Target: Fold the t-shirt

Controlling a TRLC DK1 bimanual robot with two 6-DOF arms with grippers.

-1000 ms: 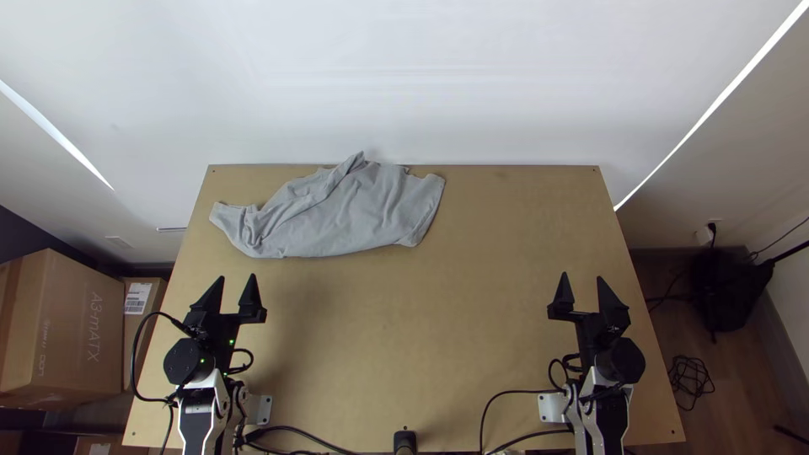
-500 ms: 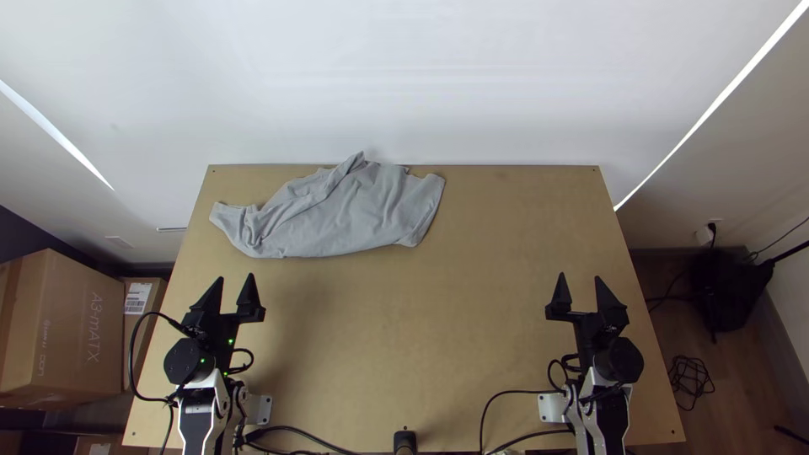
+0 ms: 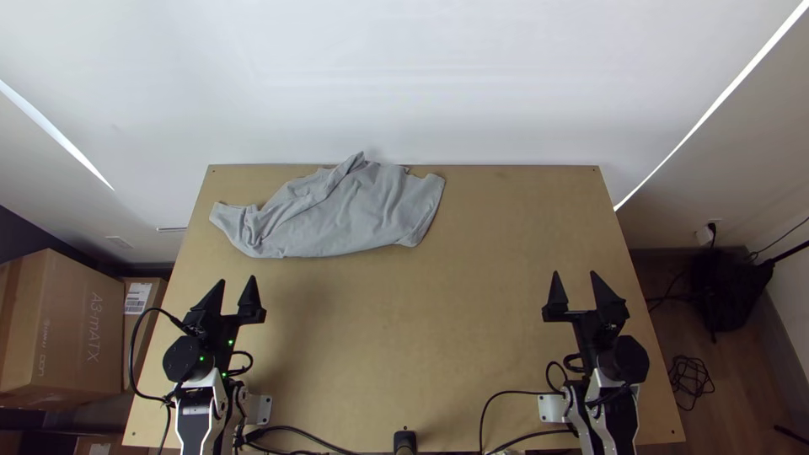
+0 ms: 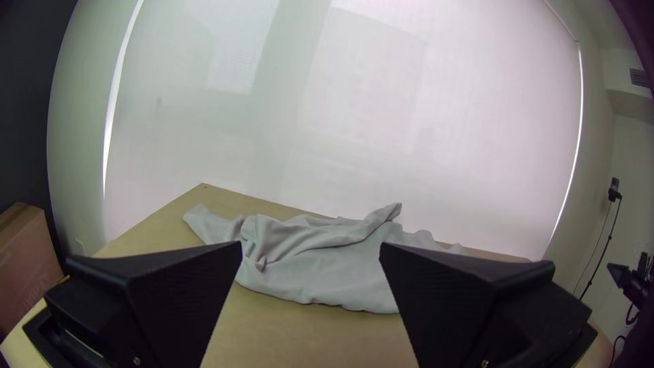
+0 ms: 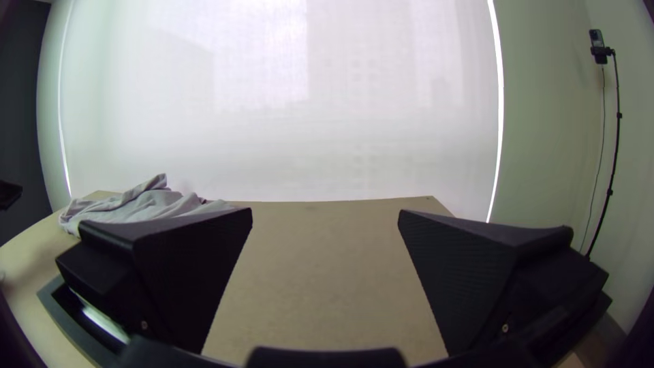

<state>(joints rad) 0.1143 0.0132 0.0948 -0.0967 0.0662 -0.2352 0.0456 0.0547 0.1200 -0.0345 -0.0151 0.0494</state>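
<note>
Top view: where does the shirt (image 3: 337, 211) lie?

Up at the far edge of the table (image 3: 472, 303), left of the middle. It's rumpled and partly bunched, with one peak standing at that edge and a narrow end (image 3: 227, 218) pointing left.

And the grippers?

Both spread wide, nothing between their fingers. The left gripper (image 3: 237, 278) is on the near side of the shirt; the right gripper (image 3: 575, 272) is well apart from it.

How will it handle, do you think?

Light and limp, I'd say. Soft knit by the look of it, so it won't break, but it won't hold a shape either. Push it and it'll just ruck up.

So where would you pinch?

For the left, that narrow end. For the right, the near corner (image 3: 408, 238) at the broad end; it lies fairly flat there. Lift both, let it hang, then lay it down smooth before folding.

Any trap?

Layers. I can't tell how many lie under that corner, so a shallow pinch may take the top one and leave the rest behind.
</note>
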